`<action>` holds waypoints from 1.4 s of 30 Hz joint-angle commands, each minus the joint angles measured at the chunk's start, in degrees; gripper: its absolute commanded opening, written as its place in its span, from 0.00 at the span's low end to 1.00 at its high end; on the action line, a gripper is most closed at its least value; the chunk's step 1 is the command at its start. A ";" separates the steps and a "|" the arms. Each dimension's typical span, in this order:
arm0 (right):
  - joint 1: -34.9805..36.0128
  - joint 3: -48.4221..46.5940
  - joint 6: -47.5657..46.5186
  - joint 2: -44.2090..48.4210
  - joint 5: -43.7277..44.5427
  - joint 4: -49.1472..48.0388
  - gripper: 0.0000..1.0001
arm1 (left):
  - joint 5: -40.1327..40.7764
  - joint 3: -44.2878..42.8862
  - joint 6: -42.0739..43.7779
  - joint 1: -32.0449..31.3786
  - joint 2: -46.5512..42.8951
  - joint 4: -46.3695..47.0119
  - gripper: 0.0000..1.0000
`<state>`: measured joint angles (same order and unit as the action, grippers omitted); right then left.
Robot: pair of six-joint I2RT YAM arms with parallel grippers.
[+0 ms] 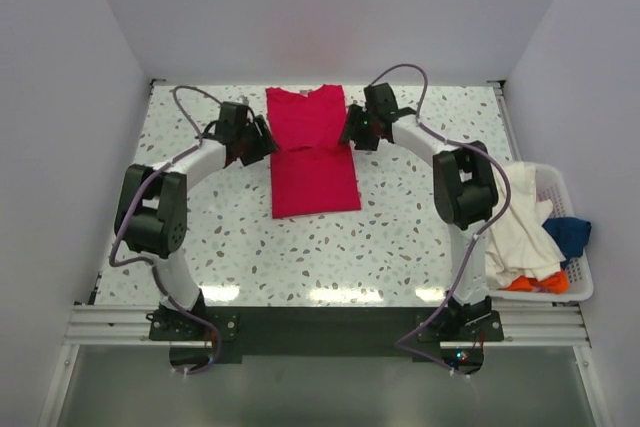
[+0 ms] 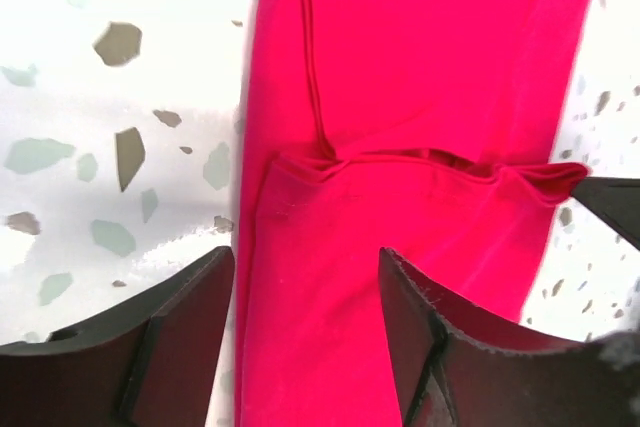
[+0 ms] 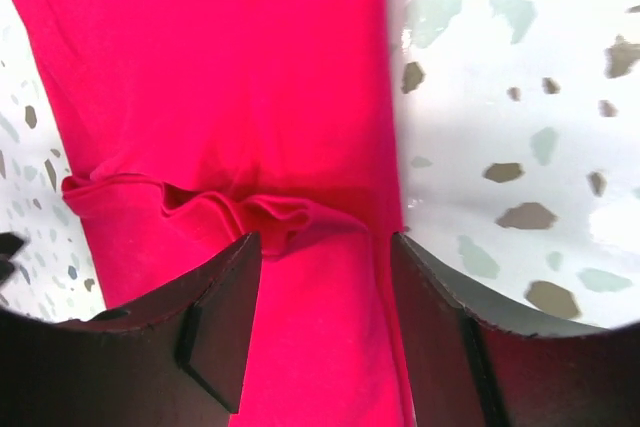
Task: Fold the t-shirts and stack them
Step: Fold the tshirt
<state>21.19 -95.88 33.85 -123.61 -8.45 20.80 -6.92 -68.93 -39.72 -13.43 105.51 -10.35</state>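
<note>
Crimson-red t-shirt [image 1: 312, 157] lies mid-table toward the far side. Its long axis runs away from the arm bases, and a fold edge crosses it about halfway. The left gripper [image 1: 262, 139] and right gripper [image 1: 352, 130] flank that fold, one at each long edge, so neither's nearer. Both have fingers apart, gripping nothing (each straddles a cloth edge). No readable labels or writing.

white-shelled arms [image 1: 197, 160] with black joints, looping lilac cables [image 1: 403, 71] — dark wedge-shaped fingers [image 2: 175, 332], finely ridged edges
</note>
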 commanded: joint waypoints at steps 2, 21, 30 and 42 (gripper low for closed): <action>-0.36 0.16 -4.14 6.89 1.77 1.97 0.58 | -2.57 1.77 2.55 0.08 -7.25 4.19 0.59; 6.07 -10.11 -11.26 -5.84 3.71 3.99 0.44 | -6.97 -7.62 2.64 -2.83 10.83 6.92 0.10; -0.27 -8.45 -8.98 -8.31 -0.16 2.41 0.41 | -7.23 -4.56 1.32 0.69 12.88 8.32 0.08; -2.73 -7.14 -6.61 -6.30 -5.69 2.41 0.42 | -8.99 -5.16 0.79 1.21 12.17 8.94 0.09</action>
<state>20.49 -104.36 25.96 -132.11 -11.64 22.68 -15.68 -73.49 -38.96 -13.10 118.02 -2.17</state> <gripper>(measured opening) 0.419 0.087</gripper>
